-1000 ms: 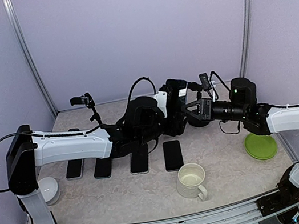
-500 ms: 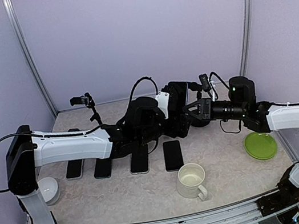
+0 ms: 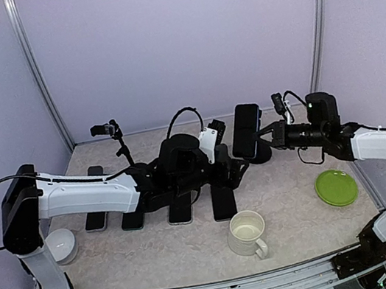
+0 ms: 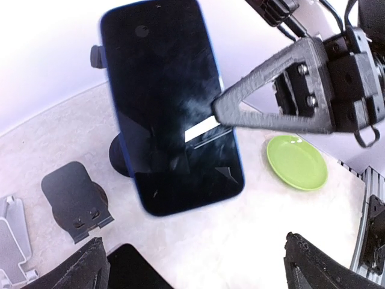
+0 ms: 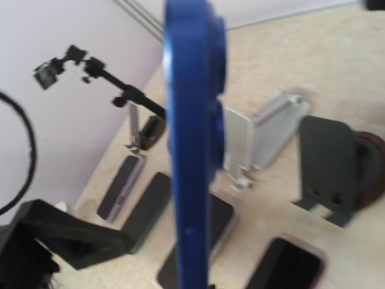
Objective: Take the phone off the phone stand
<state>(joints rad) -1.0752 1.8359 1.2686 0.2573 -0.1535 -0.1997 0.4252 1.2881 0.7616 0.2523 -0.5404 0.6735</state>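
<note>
The phone, blue-cased with a dark screen, hangs upright in the air above the table's middle, with my right gripper shut on it. The left wrist view shows one right finger lying across the screen of the phone. In the right wrist view the phone is edge-on. A black phone stand sits empty on the table below and left of it, also seen as the black stand. My left gripper is open, well above the table, holding nothing.
Several phones lie flat in a row. A cream mug stands near the front, a green plate at the right, a white bowl at the left. A silver stand and a small tripod sit further back.
My right gripper has moved the phone to the right. The left gripper has opened wide and drawn back a little lower.
</note>
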